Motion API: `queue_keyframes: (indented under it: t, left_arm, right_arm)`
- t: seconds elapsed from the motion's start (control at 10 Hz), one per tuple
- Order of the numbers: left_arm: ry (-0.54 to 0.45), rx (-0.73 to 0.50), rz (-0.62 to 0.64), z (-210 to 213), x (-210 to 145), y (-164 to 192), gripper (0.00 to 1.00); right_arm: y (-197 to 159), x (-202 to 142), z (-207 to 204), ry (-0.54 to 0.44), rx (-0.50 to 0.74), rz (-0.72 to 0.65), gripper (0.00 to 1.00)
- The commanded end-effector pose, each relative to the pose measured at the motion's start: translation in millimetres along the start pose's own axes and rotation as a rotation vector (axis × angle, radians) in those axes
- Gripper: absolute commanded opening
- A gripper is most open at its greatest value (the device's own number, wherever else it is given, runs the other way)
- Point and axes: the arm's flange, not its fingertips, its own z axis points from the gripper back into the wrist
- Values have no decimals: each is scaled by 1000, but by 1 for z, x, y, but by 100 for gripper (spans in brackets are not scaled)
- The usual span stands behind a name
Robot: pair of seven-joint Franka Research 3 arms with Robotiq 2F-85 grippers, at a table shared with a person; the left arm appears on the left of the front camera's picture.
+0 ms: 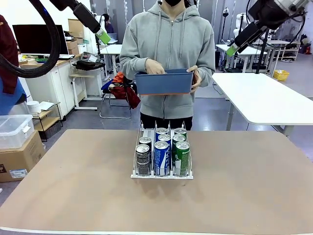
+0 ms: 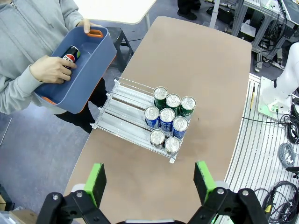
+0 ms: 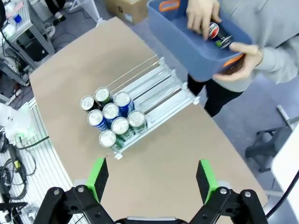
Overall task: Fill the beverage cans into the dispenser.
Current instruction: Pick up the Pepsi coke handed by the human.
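The clear dispenser (image 1: 162, 176) stands mid-table with several beverage cans (image 1: 161, 157) at its near end: dark ones in the left lane, blue-and-white in the middle, green-and-white on the right. Across the table a person holds a blue tub (image 1: 164, 82) and has a hand on a dark can (image 2: 71, 53) inside it. From the right wrist view the same can (image 3: 217, 33) lies under that hand. My left gripper (image 2: 149, 182) hangs open high above the table, empty. My right gripper (image 3: 150, 179) is likewise open and empty, high up. Both look down on the dispenser (image 2: 124, 116) (image 3: 156, 91).
The brown table (image 1: 244, 196) has bare room all round the dispenser. A white table (image 1: 264, 98) stands behind on the right. Boxes and a clear bin (image 1: 14, 129) sit on the floor at the left.
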Motion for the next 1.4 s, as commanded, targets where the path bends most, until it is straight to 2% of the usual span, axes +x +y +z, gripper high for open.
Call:
queue_keyframes:
  t: [0.0,0.2,0.7,0.9,1.1,1.3]
  left_arm:
    - [-5,-15,17,1,-2,-3,100]
    - [-5,-15,17,1,-2,-3,100]
    - [-5,-15,17,1,-2,-3,100]
    - [-5,-15,17,1,-2,-3,100]
    - [-5,-15,17,1,-2,-3,100]
    - [-5,-15,17,1,-2,-3,100]
  right_arm:
    - [-6,3,9,-43,-38,30,100]
    - [-11,9,23,-65,-40,50,100]
    - [-11,12,25,-75,-27,55,100]
    - [-5,14,20,-84,11,59,100]
    - [4,13,21,-72,116,71,100]
    - [17,6,25,-106,106,61,100]
